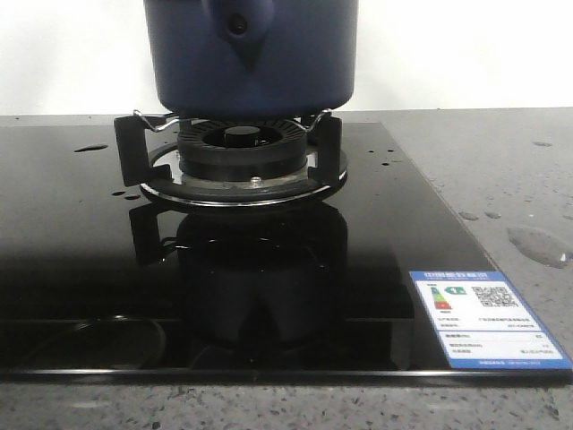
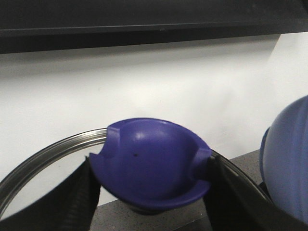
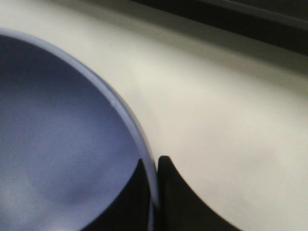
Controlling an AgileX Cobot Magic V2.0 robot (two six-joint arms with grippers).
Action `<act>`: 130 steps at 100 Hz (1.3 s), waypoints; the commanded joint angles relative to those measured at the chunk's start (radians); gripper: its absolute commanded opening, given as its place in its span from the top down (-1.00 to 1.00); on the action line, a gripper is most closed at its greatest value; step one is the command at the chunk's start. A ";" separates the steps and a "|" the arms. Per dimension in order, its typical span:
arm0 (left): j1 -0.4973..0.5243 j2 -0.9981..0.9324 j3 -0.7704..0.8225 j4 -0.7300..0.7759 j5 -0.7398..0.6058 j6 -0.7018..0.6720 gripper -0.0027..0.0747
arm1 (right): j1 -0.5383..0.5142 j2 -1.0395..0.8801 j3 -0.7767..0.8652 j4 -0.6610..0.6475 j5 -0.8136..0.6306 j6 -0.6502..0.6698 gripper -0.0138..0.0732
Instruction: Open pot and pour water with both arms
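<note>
Both our jaws are pinching: left gripper (image 2: pixel 151 183) grips the blue lid knob (image 2: pixel 149 163), right gripper (image 3: pixel 150 192) clamps a blue bowl's rim. We see the navy, matte-sided pot over the burner (image 1: pixel 237 157). Water (image 1: pixel 540 244) puddles on the counter (image 1: pixel 501 170). We cannot read the sticker (image 1: pixel 483 321).

Matte navy pot (image 1: pixel 251 58) over glossy black glass hob (image 1: pixel 81 269); speckled stone counter (image 1: pixel 519 179)

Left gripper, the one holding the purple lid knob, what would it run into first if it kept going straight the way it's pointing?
Probably the white wall. The left gripper is clamped on the lid knob, and beyond the lid only wall shows; the pot sits off to one side. Depth is unclear.
</note>
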 commanded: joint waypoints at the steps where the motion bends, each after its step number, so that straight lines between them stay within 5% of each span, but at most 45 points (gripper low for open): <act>1: 0.002 -0.039 -0.036 -0.072 -0.007 -0.008 0.03 | 0.001 -0.063 -0.029 -0.035 -0.063 -0.003 0.79; 30: 0.002 -0.039 -0.036 -0.070 -0.007 -0.008 0.03 | 0.007 -0.077 -0.029 -0.063 -0.074 -0.003 0.79; 62: 0.002 -0.039 -0.036 -0.070 -0.007 -0.008 0.03 | 0.080 -0.077 -0.029 -0.098 -0.328 -0.003 0.79; 130: 0.002 -0.039 -0.036 -0.067 -0.009 -0.008 0.03 | 0.081 -0.077 -0.029 -0.168 -0.530 -0.003 0.79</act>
